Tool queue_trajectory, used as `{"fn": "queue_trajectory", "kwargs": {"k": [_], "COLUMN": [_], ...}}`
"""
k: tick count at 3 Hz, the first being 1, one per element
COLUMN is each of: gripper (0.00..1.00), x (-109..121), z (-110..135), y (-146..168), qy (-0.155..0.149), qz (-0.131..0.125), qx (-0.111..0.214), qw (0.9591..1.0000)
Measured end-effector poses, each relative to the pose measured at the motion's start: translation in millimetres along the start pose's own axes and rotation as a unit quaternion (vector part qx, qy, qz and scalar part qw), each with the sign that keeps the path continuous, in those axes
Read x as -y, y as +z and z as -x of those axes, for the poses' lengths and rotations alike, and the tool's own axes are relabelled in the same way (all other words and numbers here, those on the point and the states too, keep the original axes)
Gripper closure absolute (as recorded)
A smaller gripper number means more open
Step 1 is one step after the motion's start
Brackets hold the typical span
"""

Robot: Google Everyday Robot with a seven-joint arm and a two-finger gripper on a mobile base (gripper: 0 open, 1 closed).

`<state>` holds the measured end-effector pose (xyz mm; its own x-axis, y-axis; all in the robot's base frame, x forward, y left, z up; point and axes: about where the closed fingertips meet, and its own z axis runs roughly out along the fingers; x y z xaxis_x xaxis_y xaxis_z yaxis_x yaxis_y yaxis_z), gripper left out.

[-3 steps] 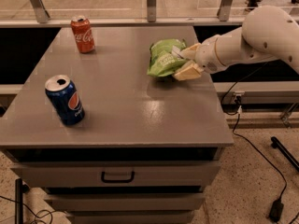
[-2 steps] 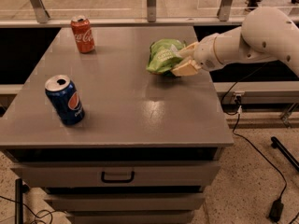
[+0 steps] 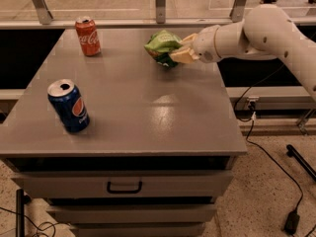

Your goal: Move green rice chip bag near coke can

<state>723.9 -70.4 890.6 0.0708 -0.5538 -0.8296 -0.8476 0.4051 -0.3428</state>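
Gripper point(image 3: 180, 48), entering from the right on a white arm point(image 3: 256, 31), clamped on the right edge of the green rice chip bag point(image 3: 162, 44) over the far right part of the grey table point(image 3: 163, 127). Coke can point(image 3: 88, 36) upright at the far left, well apart from the bag; blue Pepsi can point(image 3: 69, 106) upright near the front left

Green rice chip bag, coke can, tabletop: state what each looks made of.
Green rice chip bag: probably thin foil or plastic film, crumpled and glossy, clamped in the gripper above the far tabletop. Coke can: painted metal, likely aluminium; bare silver top. Tabletop: smooth grey, maybe laminate or paint; shows a soft glare.
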Motion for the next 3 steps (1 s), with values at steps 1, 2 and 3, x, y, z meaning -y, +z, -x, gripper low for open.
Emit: {"fn": "queue_trajectory", "kwargs": {"k": [1,2,3], "gripper": [1.00,1.00,1.00], "x": [15,23,24], "z": [19,36,50], "y": [26,53,77], "qy": [-0.008,-0.016,-0.025], "qz": [0.006,0.020,0.034], "qx": [0.026,0.043,0.057], "qw": [0.9996,0.9988,0.9975]}}
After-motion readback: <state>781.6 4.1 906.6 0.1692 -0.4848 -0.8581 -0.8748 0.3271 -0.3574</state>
